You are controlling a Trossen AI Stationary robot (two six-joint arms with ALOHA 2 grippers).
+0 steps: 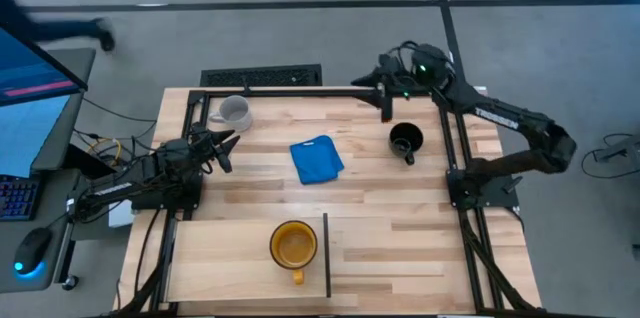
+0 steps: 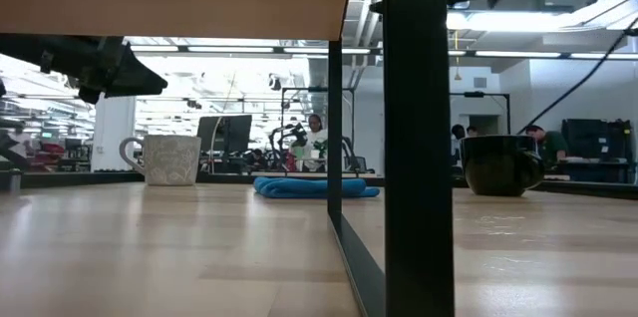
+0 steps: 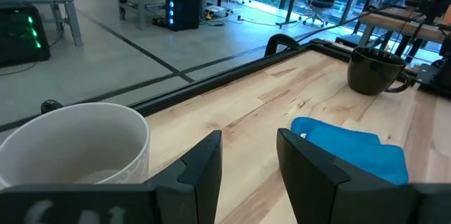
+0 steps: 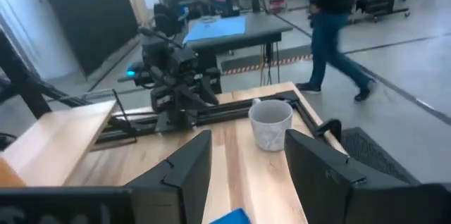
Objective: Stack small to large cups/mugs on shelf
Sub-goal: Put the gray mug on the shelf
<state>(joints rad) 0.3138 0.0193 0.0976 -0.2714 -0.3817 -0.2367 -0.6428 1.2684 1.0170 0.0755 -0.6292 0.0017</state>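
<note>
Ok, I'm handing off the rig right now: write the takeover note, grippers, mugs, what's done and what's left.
Left gripper: open, empty, at the table's left side near the grey-white mug.
Right gripper: open, empty, at the far edge, close to the black mug.
Yellow mug: standing on the shelf, beside its dark divider.
Blue cloth: mid-table, not part of the job.
Done: the largest mug is on the shelf.
Left: put the black mug into the yellow, then the grey-white into that.
</note>
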